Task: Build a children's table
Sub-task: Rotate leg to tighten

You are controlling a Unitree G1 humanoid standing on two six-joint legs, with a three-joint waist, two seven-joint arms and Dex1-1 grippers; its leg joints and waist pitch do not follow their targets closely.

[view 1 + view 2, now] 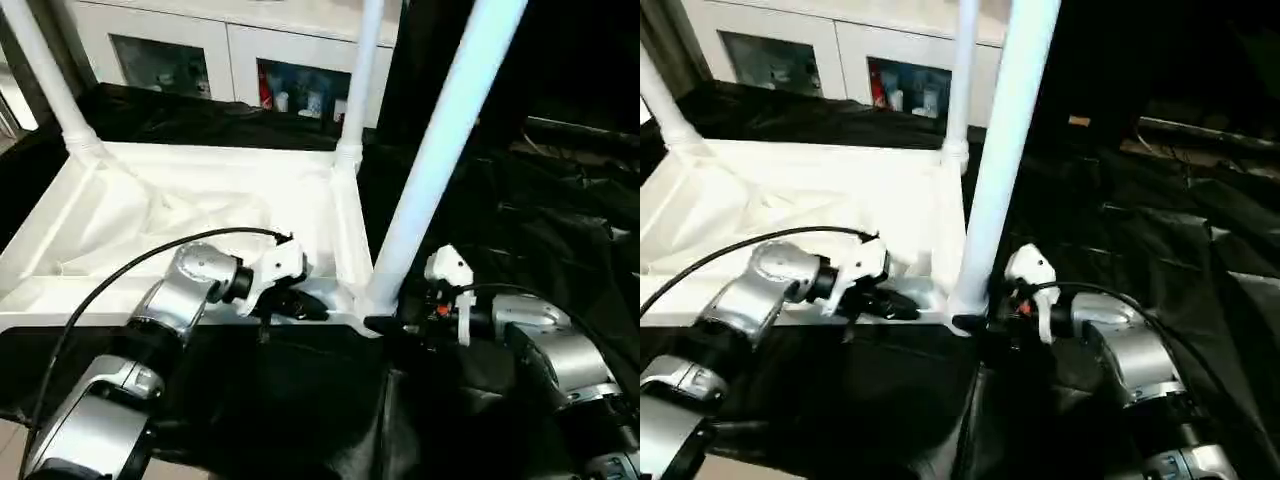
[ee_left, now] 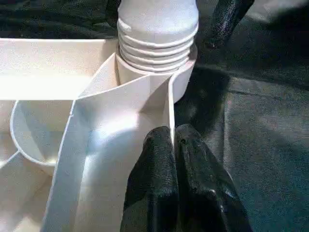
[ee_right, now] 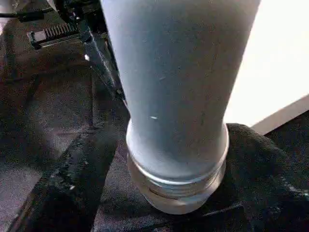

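- A white leg (image 1: 45, 75) rises tilted from the far left corner socket of the table top (image 1: 150, 215), its upper end cut off by the picture edge.
- The table top lies upside down on a surface draped in black cloth (image 1: 300, 400); its raised rim makes a shallow tray, with crumpled clear plastic film (image 1: 130, 215) lying inside it.
- The left arm (image 1: 185, 285) reaches over the near rim of the table top, a black cable (image 1: 100, 290) arching along it.
- The left pincer (image 2: 174, 164) is clenched, its two black fingers pressed together against a thin rib of the underside, right by the near right corner socket (image 2: 178, 82).
- A second leg (image 1: 360, 75) stands upright in the far right corner socket, in front of a white cabinet (image 1: 215, 50) whose glass-fronted compartments hold small items too blurred to name.
- A third leg (image 1: 440, 150) leans up from the near right corner; its ribbed, collared end (image 2: 157, 41) sits in the socket with several ridges still above the socket's rim.
- The right pincer (image 3: 159, 169) is spread wide, one black finger (image 3: 72, 179) on either side of that leg's collared base; whether the fingers touch the leg I cannot tell.
- The right arm (image 1: 550, 350) comes in low over the black cloth.
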